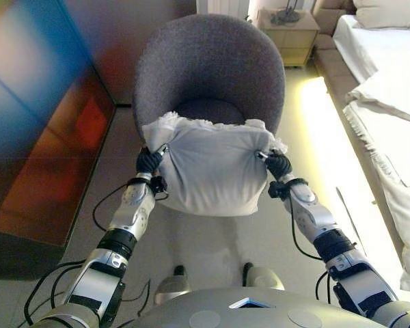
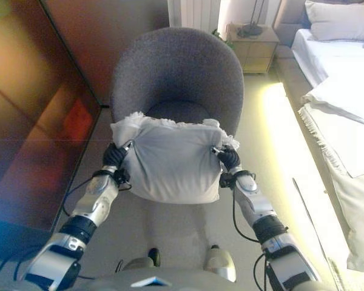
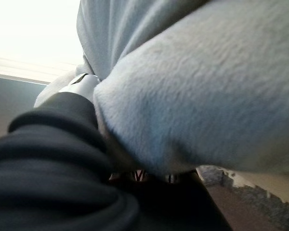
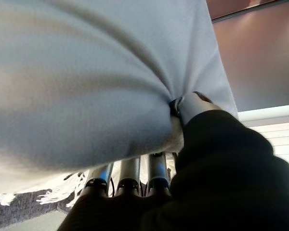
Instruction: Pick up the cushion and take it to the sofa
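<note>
Held just in front of the grey chair (image 1: 208, 68): white cushion (image 1: 208, 167), left hand (image 1: 149, 161) and right hand (image 1: 278, 164) clamped on opposite upper corners. Best kept level, both pinches firm, while carried toward the sofa.

A pale grey cushion (image 1: 212, 171) with a white fringed edge hangs between the left robot hand (image 1: 149, 160) and right robot hand (image 1: 277, 164), each pinching an upper corner, just before a grey round-backed armchair (image 1: 208, 68) on the floor.

Silver-grey arms, black joint bands; dark ribbed cover on left hand (image 1: 149, 161), right hand (image 1: 278, 165)
</note>
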Available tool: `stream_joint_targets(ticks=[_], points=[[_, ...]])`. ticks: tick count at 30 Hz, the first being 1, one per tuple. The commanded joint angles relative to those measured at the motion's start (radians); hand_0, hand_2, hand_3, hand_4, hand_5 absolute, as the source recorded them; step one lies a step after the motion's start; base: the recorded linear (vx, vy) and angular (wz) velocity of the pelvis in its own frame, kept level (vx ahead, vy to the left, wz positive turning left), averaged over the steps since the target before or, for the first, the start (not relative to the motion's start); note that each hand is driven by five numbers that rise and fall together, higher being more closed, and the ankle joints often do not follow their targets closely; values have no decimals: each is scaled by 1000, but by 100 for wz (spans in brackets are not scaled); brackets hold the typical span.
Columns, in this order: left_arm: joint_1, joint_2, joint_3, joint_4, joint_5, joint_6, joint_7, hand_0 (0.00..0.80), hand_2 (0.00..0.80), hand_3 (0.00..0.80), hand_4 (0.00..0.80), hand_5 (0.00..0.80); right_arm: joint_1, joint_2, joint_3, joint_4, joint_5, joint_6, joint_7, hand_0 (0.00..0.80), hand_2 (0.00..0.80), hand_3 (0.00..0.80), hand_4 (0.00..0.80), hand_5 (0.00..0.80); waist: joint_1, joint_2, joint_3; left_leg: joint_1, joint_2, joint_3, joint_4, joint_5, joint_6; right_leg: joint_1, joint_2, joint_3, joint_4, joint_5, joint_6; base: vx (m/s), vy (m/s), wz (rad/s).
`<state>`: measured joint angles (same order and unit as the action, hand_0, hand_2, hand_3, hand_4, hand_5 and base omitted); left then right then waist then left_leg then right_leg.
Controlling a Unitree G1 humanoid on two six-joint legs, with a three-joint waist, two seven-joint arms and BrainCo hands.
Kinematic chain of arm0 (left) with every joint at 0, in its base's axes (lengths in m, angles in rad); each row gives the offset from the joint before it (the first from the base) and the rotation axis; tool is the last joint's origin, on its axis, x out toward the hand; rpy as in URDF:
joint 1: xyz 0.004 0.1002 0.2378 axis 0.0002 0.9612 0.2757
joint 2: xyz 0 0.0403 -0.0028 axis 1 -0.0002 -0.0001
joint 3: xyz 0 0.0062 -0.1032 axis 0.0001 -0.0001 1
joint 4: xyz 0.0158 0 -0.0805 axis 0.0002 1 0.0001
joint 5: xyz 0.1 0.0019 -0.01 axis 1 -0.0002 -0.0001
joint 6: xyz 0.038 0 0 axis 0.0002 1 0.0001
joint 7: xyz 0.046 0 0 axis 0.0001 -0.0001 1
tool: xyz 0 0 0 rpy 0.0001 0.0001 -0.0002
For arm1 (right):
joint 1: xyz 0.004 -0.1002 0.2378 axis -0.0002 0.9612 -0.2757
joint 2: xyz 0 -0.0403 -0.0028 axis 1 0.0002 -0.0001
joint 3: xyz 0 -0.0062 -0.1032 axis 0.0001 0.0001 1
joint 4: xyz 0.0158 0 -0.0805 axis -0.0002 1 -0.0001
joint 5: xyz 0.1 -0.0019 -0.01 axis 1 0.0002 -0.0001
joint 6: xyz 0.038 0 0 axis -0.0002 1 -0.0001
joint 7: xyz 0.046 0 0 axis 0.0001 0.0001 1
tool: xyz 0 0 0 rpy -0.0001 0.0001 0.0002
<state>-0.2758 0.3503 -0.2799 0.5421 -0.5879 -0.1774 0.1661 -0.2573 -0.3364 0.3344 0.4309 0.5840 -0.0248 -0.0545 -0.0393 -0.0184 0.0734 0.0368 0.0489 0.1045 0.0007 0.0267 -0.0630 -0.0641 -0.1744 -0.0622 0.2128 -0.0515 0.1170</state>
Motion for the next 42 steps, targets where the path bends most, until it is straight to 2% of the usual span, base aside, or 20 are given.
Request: stream_joint_targets(ticks=[1,4,8,12,14,16,20,21,24,25,26,28,30,31,34,35,36,37,39,42], points=[[-141,7,-2,3,-20,-60,-34,800,800,800,800,800,-84,30,-5,-2,61,-92,-26,800,800,800,800,800,-11,11,-29,-29,-60,-29,73,-71,96,-103,-20,57,277,216,-22,38,158,1],[-170,11,-16,27,-24,-55,-35,800,800,800,800,800,-128,30,4,38,89,-103,-32,800,800,800,800,800,-16,14,-11,-5,-66,-36,84,-87,96,-144,-7,69,315,256,-15,117,73,15],[-199,6,-29,58,-20,-46,-39,800,800,800,800,800,-143,31,13,34,91,-92,-41,800,800,800,800,800,-49,-27,-12,45,-97,-58,87,-128,91,-139,38,99,-10,245,-1,270,-91,-2],[-200,-13,-40,80,-17,-61,-52,800,800,800,800,800,-133,17,13,24,103,-92,-40,800,800,800,800,800,-98,-58,-5,106,-130,-92,104,-211,110,-218,93,134,-241,317,31,338,-42,43],[-187,-18,-27,75,-8,-53,-72,800,800,800,800,800,-129,9,-2,28,105,-80,-30,800,800,800,800,800,-108,-59,5,146,-129,-97,107,-242,118,-250,109,109,-256,347,29,404,-55,64],[-172,-22,-19,64,7,-43,-79,800,800,800,800,800,-122,8,-13,30,104,-76,-15,800,800,800,800,800,-109,-63,7,172,-130,-92,114,-267,124,-274,111,54,-252,364,28,428,-125,10],[-138,-28,19,48,28,-33,-83,800,800,800,800,800,-135,5,-21,44,96,-62,36,800,800,800,800,800,-90,-64,-29,192,-123,-36,142,-261,116,-214,91,-82,-224,318,-9,444,-162,-29],[-118,-27,31,38,33,-33,-78,800,800,800,800,800,-129,9,-20,40,92,-54,48,800,800,800,800,800,-85,-55,-45,201,-109,-14,157,-233,99,-195,92,-124,-204,291,-27,427,-170,-25],[-51,-26,70,14,35,-51,-67,800,800,800,800,800,-90,29,9,19,47,-42,78,800,800,800,800,800,-75,-18,-86,179,-34,41,332,-5,6,-128,135,-171,-158,184,-97,343,-248,-24],[-30,-24,82,3,39,-53,-68,800,800,800,800,800,-73,34,27,11,14,-49,80,800,800,800,800,800,-72,-16,-91,144,-14,54,420,70,-23,-106,141,-162,-153,161,-118,330,-303,-54],[-12,-16,94,-6,39,-54,-75,800,800,800,800,800,-64,35,46,6,-16,-54,76,800,800,800,800,800,-68,-22,-91,105,9,85,520,104,-38,-85,136,-154,-145,143,-135,366,-315,-79],[20,-4,119,-27,31,-54,-76,800,800,800,800,800,-55,32,66,6,-40,-67,85,800,800,800,800,800,-55,-33,-84,35,64,156,686,111,-55,-36,116,-185,-130,97,-163,347,-282,-80],[32,0,134,-40,14,-50,-75,800,800,800,800,800,-55,30,79,5,-50,-71,77,800,800,800,800,800,-44,-27,-75,-1,155,220,787,113,-97,19,116,-231,-117,35,-185,290,-177,-46],[27,-1,134,-42,9,-46,-80,800,800,800,800,800,-65,29,86,12,-44,-71,68,800,800,800,800,800,-40,-24,-66,-21,187,223,808,105,-105,43,116,-237,-120,24,-190,230,-34,-34],[6,4,122,-36,-20,-50,-95,800,800,800,800,800,-106,34,96,49,-19,-71,48,800,800,800,800,800,-14,-34,-51,-84,196,209,687,99,-81,101,104,-238,-152,21,-176,202,74,-6],[0,3,121,-36,-29,-56,-97,800,800,800,800,800,-124,34,98,54,-10,-61,43,800,800,800,800,800,-5,-31,-46,-103,197,189,586,116,-77,110,103,-225,-156,15,-168,142,203,-3],[-12,4,114,-37,-41,-57,-93,800,800,800,800,800,-142,34,104,50,-2,-51,36,800,800,800,800,800,1,-38,-41,-136,173,162,492,148,-50,105,90,-189,-165,36,-162,106,217,-11],[-18,1,110,-36,-43,-58,-90,800,800,800,800,800,-146,33,107,46,-1,-48,31,800,800,800,800,800,2,-38,-36,-151,159,133,459,149,-45,105,89,-159,-167,40,-156,97,241,-22],[-55,5,85,-22,-62,-63,-91,800,800,800,800,800,-167,23,118,30,23,-40,7,800,800,800,800,800,2,-32,-21,-189,103,-4,303,144,-27,108,106,2,-171,48,-128,182,232,-26],[-80,-8,81,2,-81,-60,-77,800,800,800,800,800,-170,24,111,23,52,-28,10,800,800,800,800,800,12,-23,-21,-193,86,-55,163,129,-38,131,108,29,-166,26,-104,185,111,-14]])
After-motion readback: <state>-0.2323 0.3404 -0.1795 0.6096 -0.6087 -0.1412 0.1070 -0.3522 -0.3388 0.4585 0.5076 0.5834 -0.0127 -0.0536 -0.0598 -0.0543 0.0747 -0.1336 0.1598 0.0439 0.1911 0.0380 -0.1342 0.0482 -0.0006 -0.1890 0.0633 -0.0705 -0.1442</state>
